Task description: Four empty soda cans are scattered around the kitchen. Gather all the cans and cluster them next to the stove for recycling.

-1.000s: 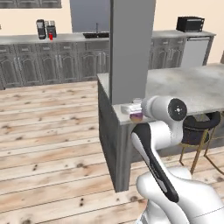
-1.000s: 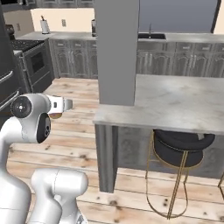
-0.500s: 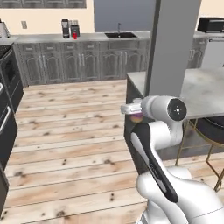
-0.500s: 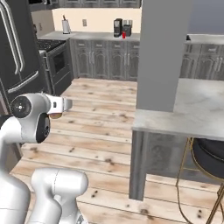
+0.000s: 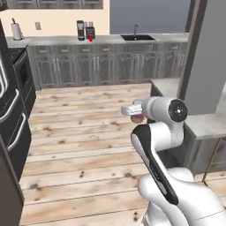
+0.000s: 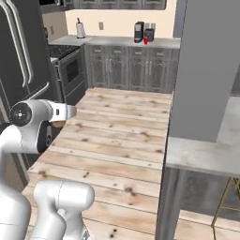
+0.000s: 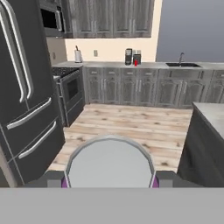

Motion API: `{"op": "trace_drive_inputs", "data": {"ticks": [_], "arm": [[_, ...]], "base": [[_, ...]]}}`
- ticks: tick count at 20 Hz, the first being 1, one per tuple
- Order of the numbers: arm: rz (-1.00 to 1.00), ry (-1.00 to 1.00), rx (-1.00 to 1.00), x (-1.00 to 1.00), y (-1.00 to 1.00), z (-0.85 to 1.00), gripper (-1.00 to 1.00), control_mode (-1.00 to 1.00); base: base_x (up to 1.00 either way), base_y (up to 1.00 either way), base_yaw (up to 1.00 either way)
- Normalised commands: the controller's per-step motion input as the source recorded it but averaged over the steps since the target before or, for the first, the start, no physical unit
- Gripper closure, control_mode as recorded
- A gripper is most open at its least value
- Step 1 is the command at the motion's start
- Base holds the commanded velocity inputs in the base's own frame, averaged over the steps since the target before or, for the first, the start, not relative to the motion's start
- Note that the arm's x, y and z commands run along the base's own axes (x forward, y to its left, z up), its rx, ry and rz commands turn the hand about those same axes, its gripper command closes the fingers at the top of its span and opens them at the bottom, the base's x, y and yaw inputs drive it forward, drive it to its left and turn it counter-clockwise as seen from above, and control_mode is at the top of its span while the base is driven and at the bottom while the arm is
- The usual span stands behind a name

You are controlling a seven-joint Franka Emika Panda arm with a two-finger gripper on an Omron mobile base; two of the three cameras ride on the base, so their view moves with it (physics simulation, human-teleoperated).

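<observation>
Purple can (image 7: 109, 162), round silvery top, clamped in pincer (image 7: 109, 178).

A home kitchen is indicated: grey cabinets (image 7: 131, 89) across the centre, a sink (image 5: 138, 37) at upper right, a stove (image 7: 70, 89) and dark refrigerator (image 7: 26, 100) at left.

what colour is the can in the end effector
Purple, with a silvery top. The can shows best in the hand view, between the end effector fingertips.

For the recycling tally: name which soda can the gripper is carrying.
The purple can, clamped between the gripper fingers; the red can stands far off on the back counter.
</observation>
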Motion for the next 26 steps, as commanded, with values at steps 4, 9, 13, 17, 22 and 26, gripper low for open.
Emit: {"op": "trace_drive_inputs", "data": {"ticks": [4, 9, 13, 17, 22, 26], "arm": [[0.0, 0.0, 0.0, 0.0, 0.0, 0.0, 1.0, 1.0], [0.0, 0.0, 0.0, 0.0, 0.0, 0.0, 1.0, 1.0], [0.0, 0.0, 0.0, 0.0, 0.0, 0.0, 1.0, 1.0], [0.0, 0.0, 0.0, 0.0, 0.0, 0.0, 1.0, 1.0], [0.0, 0.0, 0.0, 0.0, 0.0, 0.0, 1.0, 1.0], [0.0, 0.0, 0.0, 0.0, 0.0, 0.0, 1.0, 1.0]], "base": [[0.97, 0.15, 0.02], [0.95, 0.07, 0.0], [0.97, 0.16, 0.0], [0.94, 0.3, 0.0], [0.92, 0.37, 0.0], [0.91, 0.4, 0.0]]}}
